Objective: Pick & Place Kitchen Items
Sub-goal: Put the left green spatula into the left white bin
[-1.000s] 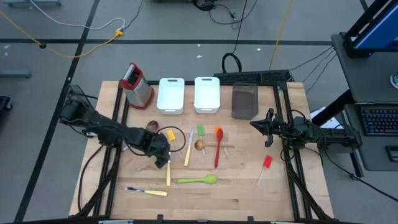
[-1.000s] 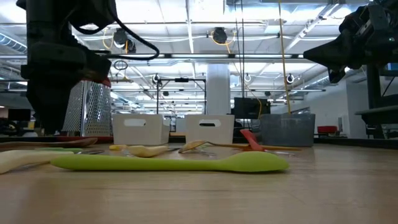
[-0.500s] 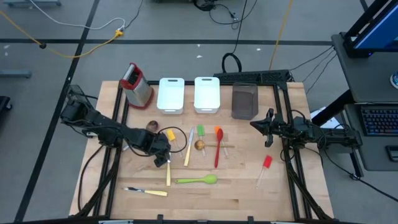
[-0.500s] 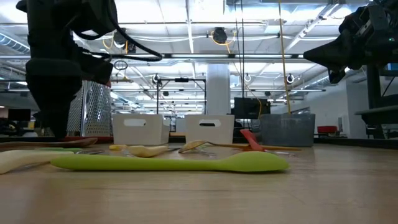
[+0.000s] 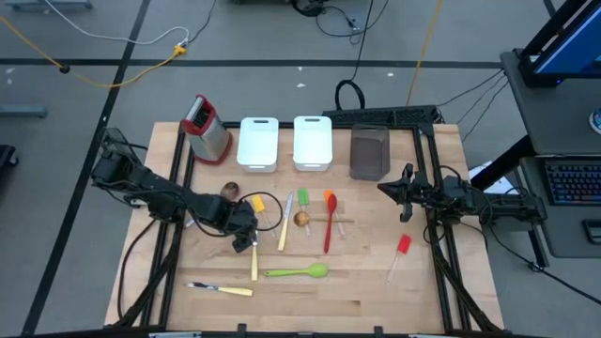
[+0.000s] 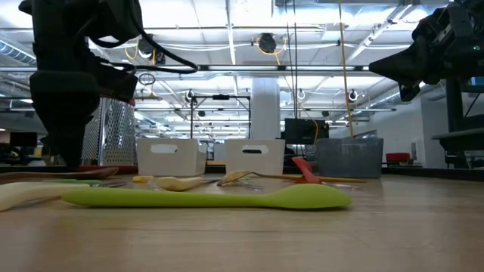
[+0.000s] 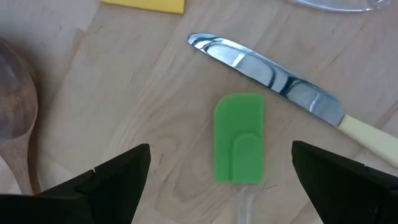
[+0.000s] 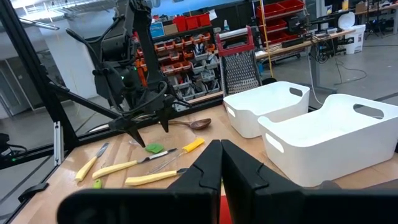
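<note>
Between the wide-spread, empty fingers of the left claw [image 7: 221, 171], a small green silicone spatula [image 7: 239, 138] with a clear slim handle is seen flat on the wooden bench [image 7: 124, 93]; it is judged light, flexible, best pinched across its blade. Right claw [image 5: 383, 188] is shut, idle

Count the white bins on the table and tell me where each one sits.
2. The first white bin sits beside the grater; the second white bin sits between it and the dark bin. None seem hidden.
</note>
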Controlling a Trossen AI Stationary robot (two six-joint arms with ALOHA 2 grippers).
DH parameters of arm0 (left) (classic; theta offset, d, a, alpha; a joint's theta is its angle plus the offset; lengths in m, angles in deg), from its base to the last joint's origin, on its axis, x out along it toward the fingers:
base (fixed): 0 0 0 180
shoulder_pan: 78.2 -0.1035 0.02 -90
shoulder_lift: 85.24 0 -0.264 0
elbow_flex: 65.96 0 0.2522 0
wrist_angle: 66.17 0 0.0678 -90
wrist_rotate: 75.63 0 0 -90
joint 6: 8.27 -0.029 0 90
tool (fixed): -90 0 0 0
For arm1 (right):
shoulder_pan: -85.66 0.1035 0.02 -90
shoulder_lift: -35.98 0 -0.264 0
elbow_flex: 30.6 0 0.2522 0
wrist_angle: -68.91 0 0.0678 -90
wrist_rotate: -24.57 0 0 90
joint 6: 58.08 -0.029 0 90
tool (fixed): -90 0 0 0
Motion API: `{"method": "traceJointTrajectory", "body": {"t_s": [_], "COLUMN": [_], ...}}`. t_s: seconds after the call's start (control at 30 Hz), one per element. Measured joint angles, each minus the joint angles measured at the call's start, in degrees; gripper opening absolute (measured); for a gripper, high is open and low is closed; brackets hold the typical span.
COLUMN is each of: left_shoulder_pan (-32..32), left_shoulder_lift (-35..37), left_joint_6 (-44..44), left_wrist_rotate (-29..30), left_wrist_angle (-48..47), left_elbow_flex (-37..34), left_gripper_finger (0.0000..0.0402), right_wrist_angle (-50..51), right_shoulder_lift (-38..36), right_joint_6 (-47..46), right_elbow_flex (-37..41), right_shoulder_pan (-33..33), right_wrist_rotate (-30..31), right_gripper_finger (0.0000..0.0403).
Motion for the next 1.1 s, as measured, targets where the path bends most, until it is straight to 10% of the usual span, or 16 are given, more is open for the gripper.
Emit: {"method": "traceJointTrajectory", "body": {"t_s": [1.1], "left_shoulder_pan": [1.33], "left_shoulder_lift": [0.13], "left_joint_6": [5.67], "left_wrist_rotate": [1.09], "left_wrist_angle": [11.34], "left_elbow_flex": [-8.48], "left_gripper_finger": [0.0392], "right_wrist_angle": [0.02], "right_shoulder_lift": [0.00], "right_joint_6": [0.02], "right_elbow_flex": [0.00], "right_shoulder_pan": [0.00], "right_wrist_rotate": [0.02], "right_gripper_finger": [0.0004]}}
